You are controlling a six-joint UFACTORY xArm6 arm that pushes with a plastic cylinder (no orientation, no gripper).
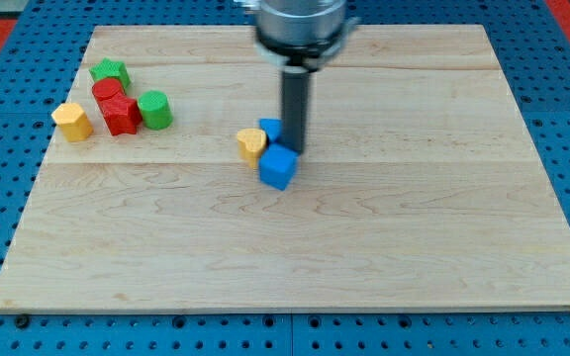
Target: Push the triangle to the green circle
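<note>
My tip (294, 149) stands at the middle of the board, right beside a blue block (271, 131) that it partly hides; its shape cannot be made out. A blue cube (278, 167) lies just below the tip, toward the view's bottom. A yellow block (251, 144) touches the blue ones on their left. The green circle (154, 110) sits at the view's upper left, far left of the tip.
Near the green circle are a red star-like block (121, 115), a red round block (108, 92), a green star-like block (110, 71) and a yellow block (72, 121). The wooden board (414, 227) lies on a blue perforated table.
</note>
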